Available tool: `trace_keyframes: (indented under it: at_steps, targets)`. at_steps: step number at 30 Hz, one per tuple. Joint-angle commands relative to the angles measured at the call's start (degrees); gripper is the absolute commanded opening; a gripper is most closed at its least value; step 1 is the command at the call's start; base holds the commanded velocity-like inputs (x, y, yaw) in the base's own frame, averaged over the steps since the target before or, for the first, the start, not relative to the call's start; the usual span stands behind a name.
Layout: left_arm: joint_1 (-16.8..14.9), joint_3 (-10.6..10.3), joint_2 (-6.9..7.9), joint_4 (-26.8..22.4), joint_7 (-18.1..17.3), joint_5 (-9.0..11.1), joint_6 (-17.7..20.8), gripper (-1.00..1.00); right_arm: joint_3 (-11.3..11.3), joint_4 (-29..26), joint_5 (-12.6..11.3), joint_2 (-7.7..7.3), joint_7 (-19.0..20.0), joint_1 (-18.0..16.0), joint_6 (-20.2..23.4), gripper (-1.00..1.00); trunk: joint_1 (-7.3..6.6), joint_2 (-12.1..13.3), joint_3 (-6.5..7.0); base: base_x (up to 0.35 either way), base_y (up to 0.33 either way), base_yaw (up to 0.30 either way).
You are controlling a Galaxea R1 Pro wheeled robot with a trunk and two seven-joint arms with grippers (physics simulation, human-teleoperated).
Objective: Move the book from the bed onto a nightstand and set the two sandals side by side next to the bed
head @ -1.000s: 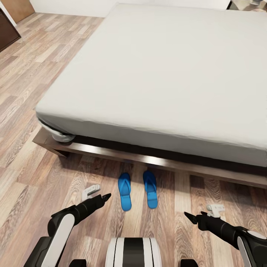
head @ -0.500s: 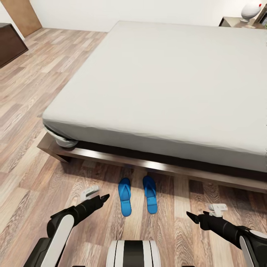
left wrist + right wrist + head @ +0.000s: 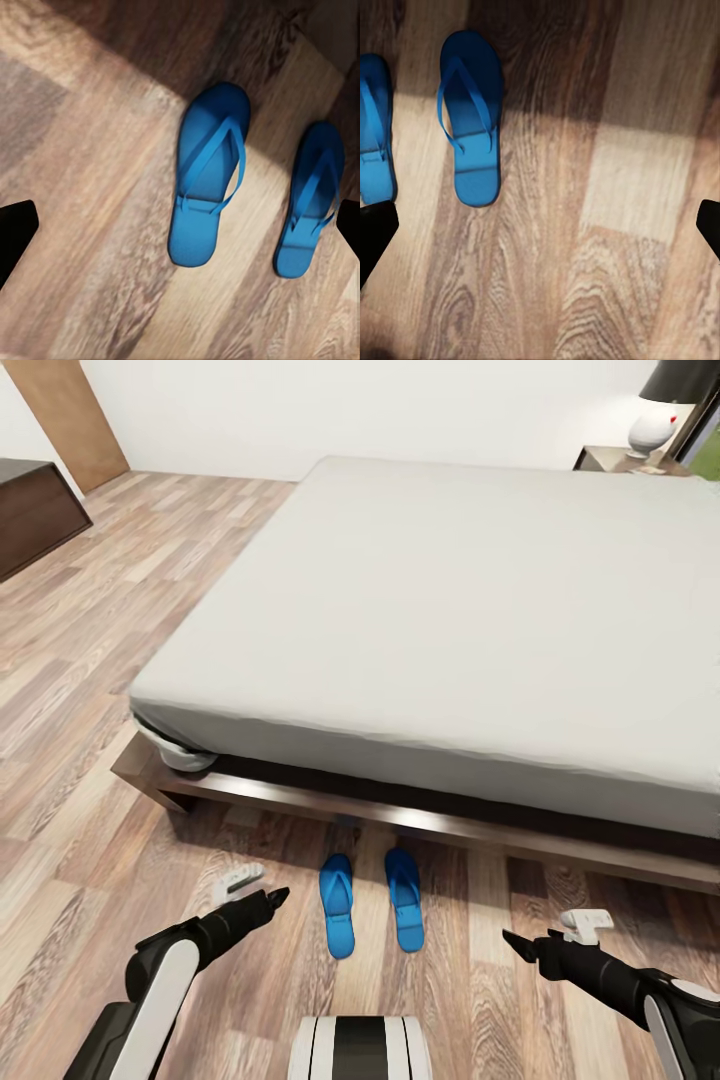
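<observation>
A: So, what makes this step go well?

B: I'd say check the pair first. The two sandals lie side by side on the floor, just beside the bed; leave them undisturbed.

A: And the pincers?

B: The left pincer and right pincer hang either side of the sandals, apart from them, both spread wide and empty.

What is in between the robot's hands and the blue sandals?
Nothing visible. Bare wood floor lies between the left end effector and the left sandal, and between the right end effector and the right sandal. Both end effectors hang open.
</observation>
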Motion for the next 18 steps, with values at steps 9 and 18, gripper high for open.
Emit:
trace_keyframes:
  at_steps: [9, 18]
  targets:
    - [0.2, 1.0, 0.26, 0.4, 1.8, 0.6, 0.0, 1.0, 0.0, 0.6, 0.2, 0.04, -0.1, -0.2, 0.3, 1.0, -0.24, 0.1, 1.97, 0.0, 0.0, 0.0]
    - [1.5, 2.2, 0.35, 1.1, 2.1, 0.6, 0.0, 1.0, 0.3, 3.3, 0.4, 0.08, -0.4, -0.8, 0.7, 1.0, -0.47, 0.2, 3.96, 0.0, 0.0, 0.0]
